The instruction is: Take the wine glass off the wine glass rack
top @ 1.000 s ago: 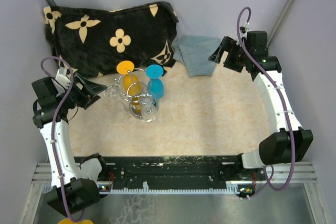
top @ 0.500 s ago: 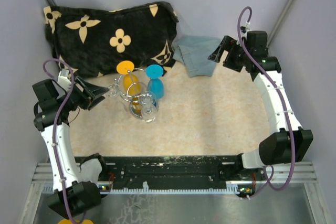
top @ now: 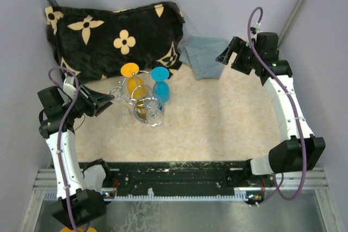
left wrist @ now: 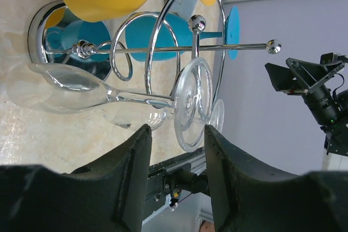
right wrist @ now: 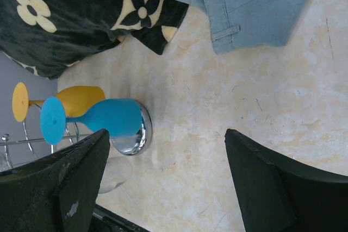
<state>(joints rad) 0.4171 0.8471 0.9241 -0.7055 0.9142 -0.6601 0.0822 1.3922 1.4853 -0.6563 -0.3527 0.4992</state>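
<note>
The wine glass rack is a chrome wire stand with a round shiny base. Hanging on it upside down are a yellow glass, a blue glass and clear wine glasses. The nearest clear wine glass hangs on the rack's left side. Its round foot reaches just into the mouth of my open left gripper, touching neither finger. A second clear glass hangs at the front. My right gripper is open and empty, far right of the rack.
A black cushion with cream flowers lies behind the rack. A folded denim cloth lies at the back right. The beige tabletop extends to the right of the rack. Walls close in on both sides.
My left gripper has moved right, towards the rack, until the clear glass's foot is at its fingertips. The right arm has not moved.
</note>
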